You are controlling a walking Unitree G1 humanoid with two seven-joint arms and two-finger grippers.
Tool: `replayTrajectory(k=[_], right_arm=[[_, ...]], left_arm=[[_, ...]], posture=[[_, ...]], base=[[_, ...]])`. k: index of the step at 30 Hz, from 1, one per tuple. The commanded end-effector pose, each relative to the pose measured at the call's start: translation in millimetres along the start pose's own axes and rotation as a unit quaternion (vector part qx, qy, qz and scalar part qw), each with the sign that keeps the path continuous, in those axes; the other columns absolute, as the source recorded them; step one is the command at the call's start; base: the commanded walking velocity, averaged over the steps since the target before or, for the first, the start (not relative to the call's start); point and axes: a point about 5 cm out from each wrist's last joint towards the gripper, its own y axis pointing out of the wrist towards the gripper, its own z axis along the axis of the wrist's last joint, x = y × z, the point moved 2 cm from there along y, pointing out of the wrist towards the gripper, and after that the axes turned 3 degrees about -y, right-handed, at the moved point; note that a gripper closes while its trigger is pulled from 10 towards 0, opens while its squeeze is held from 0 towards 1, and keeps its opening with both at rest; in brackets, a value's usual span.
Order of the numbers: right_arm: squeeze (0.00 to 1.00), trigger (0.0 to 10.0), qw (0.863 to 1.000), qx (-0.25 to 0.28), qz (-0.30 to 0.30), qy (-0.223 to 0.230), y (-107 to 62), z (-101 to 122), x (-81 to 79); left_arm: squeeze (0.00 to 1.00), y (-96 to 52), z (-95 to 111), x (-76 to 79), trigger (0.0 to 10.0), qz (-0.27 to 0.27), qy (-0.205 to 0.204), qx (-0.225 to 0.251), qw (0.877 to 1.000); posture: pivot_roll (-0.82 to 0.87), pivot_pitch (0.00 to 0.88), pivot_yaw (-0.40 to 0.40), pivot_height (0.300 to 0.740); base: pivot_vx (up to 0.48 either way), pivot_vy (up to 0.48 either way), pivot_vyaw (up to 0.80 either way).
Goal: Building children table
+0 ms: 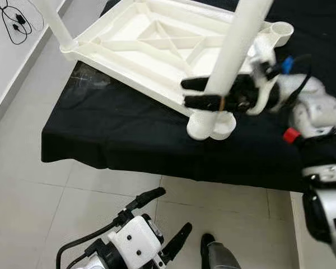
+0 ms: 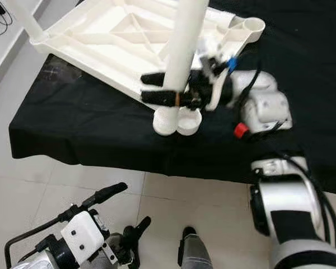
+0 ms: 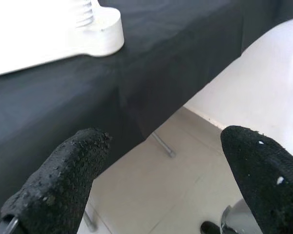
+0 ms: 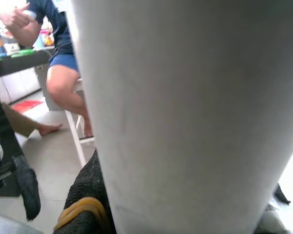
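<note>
Fingers [image 1: 151,196] of the left gripper [image 1: 167,219] are spread apart and hold nothing; the gripper is seen low, above the tiled floor [image 1: 33,185], in front of the black-draped table [image 1: 129,140]. In the left wrist view both dotted black fingers are seen wide apart, with the table's cloth edge and a corner socket of the white part beyond them.

On the table's cloth the white plastic tabletop [image 1: 151,39] is laid upside down, its ribbed underside facing up. A white leg [image 1: 56,22] is seated in the socket at its far left corner. An empty round socket [image 1: 281,28] is seen at the far right corner.

At the near corner, a single round socket [image 1: 210,124] hangs close to the table's front edge. A second white leg [image 1: 235,42] is held beside it, leaning slightly. This leg is gripped just above the socket by the right gripper [image 1: 204,93], whose two black fingers are clamped on either side of it, reaching in from the right. In the right wrist view the pale leg is seen pressed between the fingers, with an orange band [image 4: 80,210] on one of them. Behind it, a seated person [image 4: 53,44] in a dark top is seen on a white stool.

A black cable [image 1: 14,22] is seen hanging against the white wall at the far left.
</note>
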Motion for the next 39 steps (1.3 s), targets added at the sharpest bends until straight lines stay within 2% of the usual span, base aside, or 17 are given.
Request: replayTrajectory(k=[1, 10, 14, 17, 24, 31, 39], right_arm=[[0.0, 10.0, 1.0, -0.012, 0.022, -0.005, 1.7, -3.1, -1.5], [0.0, 10.0, 0.999, -0.043, 0.003, -0.023, -0.5, -3.2, 13.5], [0.0, 10.0, 0.999, -0.047, 0.001, -0.026, -1.5, -3.1, 14.5], [0.0, 10.0, 0.996, -0.074, -0.023, -0.036, -10.7, -4.9, 20.5], [0.0, 10.0, 0.996, -0.078, -0.016, -0.032, -17.4, -5.3, 19.5], [0.0, 10.0, 0.996, -0.084, 0.006, -0.019, -27.7, -9.1, 10.8], [0.0, 10.0, 0.996, -0.088, 0.01, -0.014, -29.7, -13.3, 7.1]], left_arm=[[0.0, -3.3, 1.2, 3.0, 10.0, -0.001, -0.006, 0.002, 1.0], [0.0, -3.3, 3.8, 3.6, 10.0, 0.01, -0.004, 0.018, 1.0], [0.0, -3.6, 4.0, 3.8, 10.0, 0.011, -0.004, 0.019, 1.0], [0.0, -4.2, 4.8, 2.1, 10.0, 0.014, -0.007, 0.022, 1.0], [0.0, -4.9, 3.5, 1.2, 10.0, 0.012, -0.008, 0.022, 1.0], [0.0, -4.5, 2.1, 0.2, 10.0, 0.011, -0.008, 0.022, 1.0], [0.0, -3.9, 1.4, 0.0, 10.0, 0.006, -0.009, 0.023, 1.0]], posture=[[0.07, 0.417, 0.069, 0.74], [0.08, 0.422, 0.05, 0.74], [0.08, 0.428, 0.05, 0.74], [0.07, 0.44, 0.053, 0.74], [0.07, 0.431, 0.054, 0.74], [0.07, 0.433, 0.06, 0.74], [0.06, 0.435, 0.065, 0.74]], base=[[0.0, 0.0, 0.0], [0.0, 0.0, 0.0], [0.0, 0.0, 0.0], [0.0, 0.0, 0.0], [0.0, 0.0, 0.0], [0.0, 0.0, 0.0], [0.0, 0.0, 0.0]])
